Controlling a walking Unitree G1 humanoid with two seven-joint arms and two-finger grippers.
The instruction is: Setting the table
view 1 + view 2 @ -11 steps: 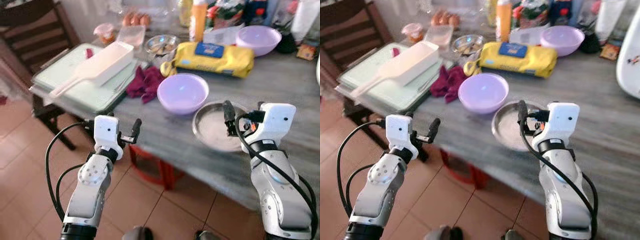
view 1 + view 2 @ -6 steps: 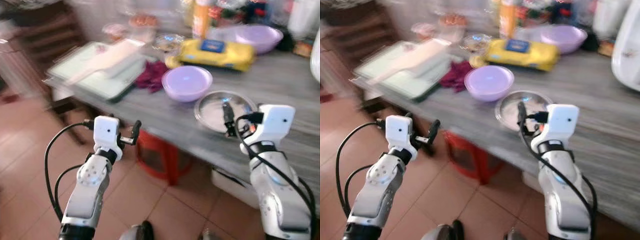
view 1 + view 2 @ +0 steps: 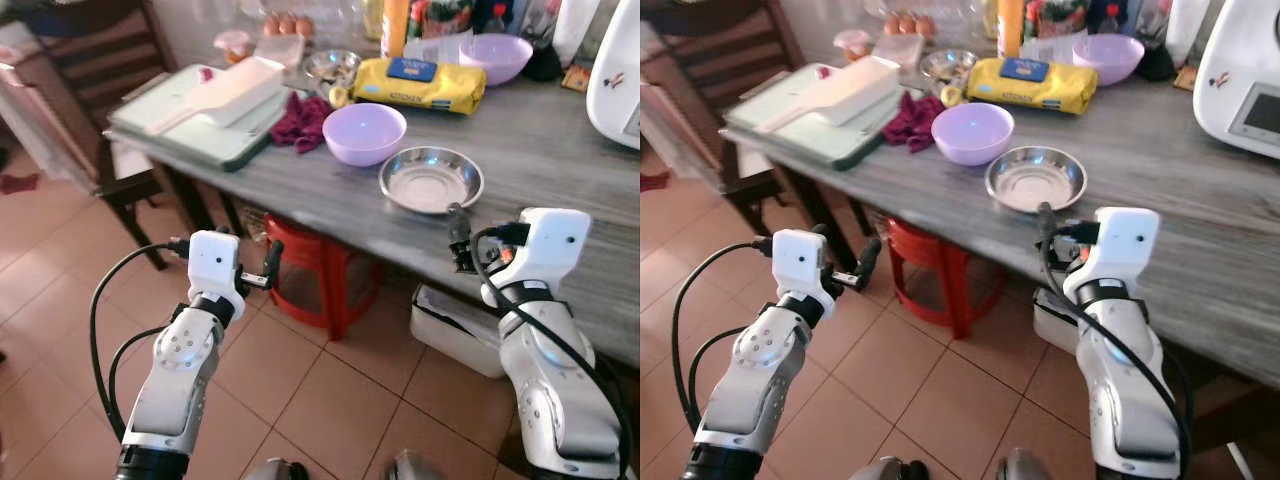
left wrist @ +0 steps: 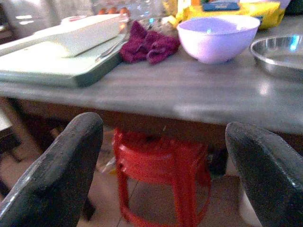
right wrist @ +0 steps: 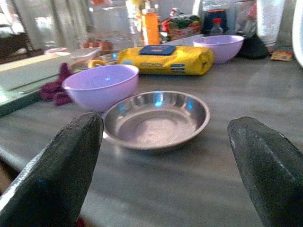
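From the head views you face a grey wooden table [image 3: 560,150] over terracotta floor tiles [image 3: 330,400], the steel dish [image 3: 431,179] near its front edge beside a lilac bowl [image 3: 366,133], a red stool [image 3: 318,280] beneath; your wrist views show the left gripper [image 4: 163,170] spread in front of the table edge and the right gripper [image 5: 165,161] spread, level with the dish.

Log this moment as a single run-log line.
left gripper open, empty, before table edge | right gripper open, empty, facing steel dish | purple bowl beside dish | nothing held
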